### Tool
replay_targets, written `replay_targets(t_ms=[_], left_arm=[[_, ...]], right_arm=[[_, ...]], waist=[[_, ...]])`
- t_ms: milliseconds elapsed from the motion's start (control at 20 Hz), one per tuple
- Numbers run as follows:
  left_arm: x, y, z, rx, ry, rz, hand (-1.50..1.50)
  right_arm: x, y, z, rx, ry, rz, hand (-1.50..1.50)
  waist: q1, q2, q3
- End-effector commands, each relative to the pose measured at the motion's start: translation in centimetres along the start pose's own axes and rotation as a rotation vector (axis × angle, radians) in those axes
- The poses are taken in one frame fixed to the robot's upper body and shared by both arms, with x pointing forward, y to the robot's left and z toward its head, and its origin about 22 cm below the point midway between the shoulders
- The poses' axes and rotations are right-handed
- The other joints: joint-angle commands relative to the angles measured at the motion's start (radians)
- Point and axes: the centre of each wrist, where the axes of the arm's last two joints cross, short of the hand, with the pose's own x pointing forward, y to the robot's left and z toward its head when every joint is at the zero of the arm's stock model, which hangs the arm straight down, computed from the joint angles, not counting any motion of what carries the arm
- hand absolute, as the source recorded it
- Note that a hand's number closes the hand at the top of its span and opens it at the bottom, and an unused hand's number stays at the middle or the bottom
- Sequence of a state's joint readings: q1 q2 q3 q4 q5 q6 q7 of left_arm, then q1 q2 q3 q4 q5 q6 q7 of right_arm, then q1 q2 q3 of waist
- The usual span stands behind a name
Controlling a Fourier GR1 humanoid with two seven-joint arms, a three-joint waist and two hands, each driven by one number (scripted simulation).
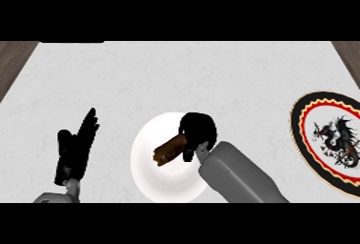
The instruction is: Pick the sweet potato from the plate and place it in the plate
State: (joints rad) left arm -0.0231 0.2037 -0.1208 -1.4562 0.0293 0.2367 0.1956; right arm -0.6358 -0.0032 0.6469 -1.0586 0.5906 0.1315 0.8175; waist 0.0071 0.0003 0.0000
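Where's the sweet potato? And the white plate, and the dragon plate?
sweet potato (167, 149), head view, its brown middle.
white plate (155, 177), head view, bare lower-left part.
dragon plate (298, 128), head view, its striped left rim.

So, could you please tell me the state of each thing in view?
Sweet potato: on the white plate, right hand curled round one end.
White plate: on the counter, holding the sweet potato.
Patterned plate: on the counter, far right, partly out of view.
Right hand: shut on the sweet potato.
Left hand: open, resting at the left.
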Motion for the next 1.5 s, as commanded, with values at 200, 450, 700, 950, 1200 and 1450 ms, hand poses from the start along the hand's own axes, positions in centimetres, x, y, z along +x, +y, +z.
replay_targets(t_ms=[200, 450, 700, 950, 1200, 1450], left_arm=[[1.1, 0.8, 0.4, 0.019, -0.009, 0.004, 0.00], [1.1, 1.3, -0.1, 0.021, 0.009, 0.009, 0.00], [-1.0, 1.1, 0.7, 0.028, 0.020, -0.002, 0.00], [0.5, 1.2, 0.1, 0.028, 0.018, 0.015, 0.00], [-0.7, 0.1, 0.8, 0.032, 0.008, 0.003, 0.00], [0.9, 2.5, -1.0, 0.009, -0.004, 0.021, 0.00]], right_arm=[[-0.6, -0.1, -0.4, -0.183, 0.020, 0.059, 1.50], [-6.1, -1.7, 0.4, -0.399, 0.063, 0.046, 1.50], [-14.9, -5.8, 2.2, -0.570, 0.050, -0.072, 1.50], [-16.0, -8.4, 6.8, -0.743, 0.006, -0.154, 1.50], [-17.5, -11.4, 9.4, -1.021, 0.115, -0.180, 1.50], [-21.6, -11.3, 10.8, -1.010, 0.261, -0.230, 1.50]], waist=[[-0.002, -0.001, 0.000], [-0.024, -0.006, 0.000], [-0.035, -0.005, 0.000], [-0.036, -0.009, 0.000], [-0.031, -0.008, -0.001], [-0.017, -0.002, 0.000]])
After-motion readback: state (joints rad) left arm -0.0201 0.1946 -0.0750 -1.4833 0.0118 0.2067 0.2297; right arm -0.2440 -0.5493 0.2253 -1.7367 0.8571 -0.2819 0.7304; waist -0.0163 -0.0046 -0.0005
